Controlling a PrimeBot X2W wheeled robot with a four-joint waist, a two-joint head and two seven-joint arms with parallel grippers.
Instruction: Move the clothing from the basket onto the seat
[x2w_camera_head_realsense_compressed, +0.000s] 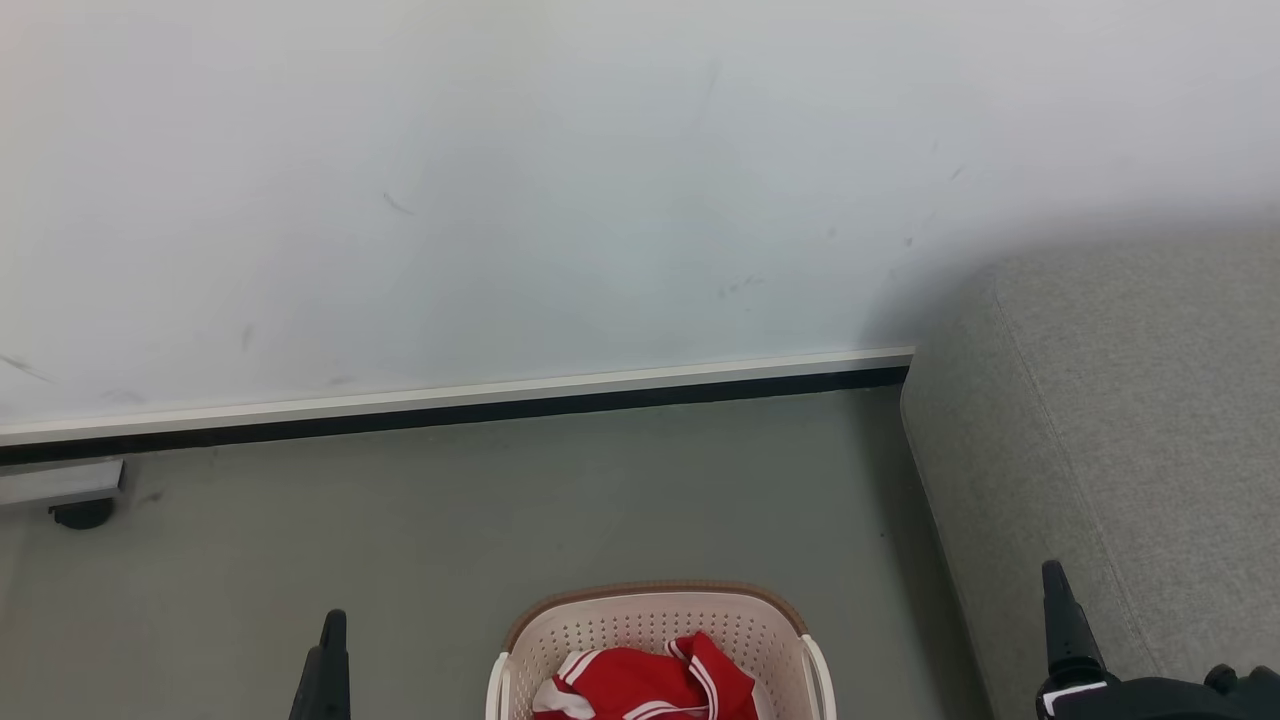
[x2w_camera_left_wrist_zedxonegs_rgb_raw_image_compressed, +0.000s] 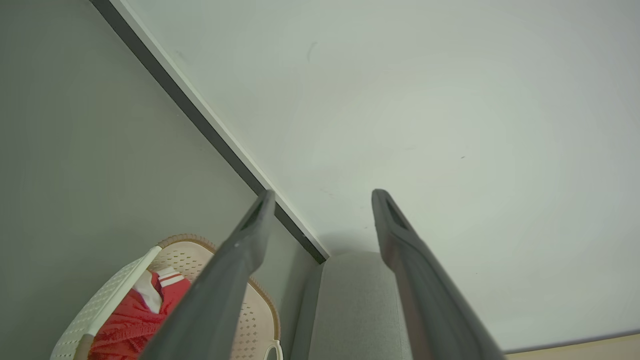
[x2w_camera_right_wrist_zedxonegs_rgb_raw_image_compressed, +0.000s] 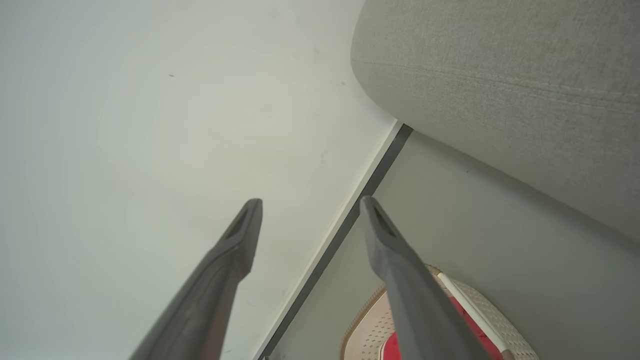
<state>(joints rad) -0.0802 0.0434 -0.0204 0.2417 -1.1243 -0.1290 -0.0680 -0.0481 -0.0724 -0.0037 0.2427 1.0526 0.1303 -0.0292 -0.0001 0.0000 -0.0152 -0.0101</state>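
Observation:
The cream-white basket (x2w_camera_head_realsense_compressed: 655, 603) stands on the floor at the bottom middle of the head view, with the red, white-striped clothing (x2w_camera_head_realsense_compressed: 640, 685) lying crumpled inside it. To its right rises the light-grey seat (x2w_camera_head_realsense_compressed: 1130, 420), a woven-fabric sofa. One dark finger (x2w_camera_head_realsense_compressed: 330, 650) of my left gripper stands left of the basket, and one finger (x2w_camera_head_realsense_compressed: 1065, 620) of the right stands before the seat's side. My left gripper (x2w_camera_left_wrist_zedxonegs_rgb_raw_image_compressed: 322, 195) is open and holds nothing, to the left of the basket (x2w_camera_left_wrist_zedxonegs_rgb_raw_image_compressed: 105, 300) and clothing (x2w_camera_left_wrist_zedxonegs_rgb_raw_image_compressed: 130, 320). My right gripper (x2w_camera_right_wrist_zedxonegs_rgb_raw_image_compressed: 310, 202) is open too, between the seat (x2w_camera_right_wrist_zedxonegs_rgb_raw_image_compressed: 500, 90) and the basket (x2w_camera_right_wrist_zedxonegs_rgb_raw_image_compressed: 365, 335).
A pale wall (x2w_camera_head_realsense_compressed: 600, 180) with a white and black baseboard (x2w_camera_head_realsense_compressed: 500, 405) runs behind the basket. Grey floor (x2w_camera_head_realsense_compressed: 500, 510) lies between wall and basket. At the far left a black caster (x2w_camera_head_realsense_compressed: 80, 512) sits under a pale bar.

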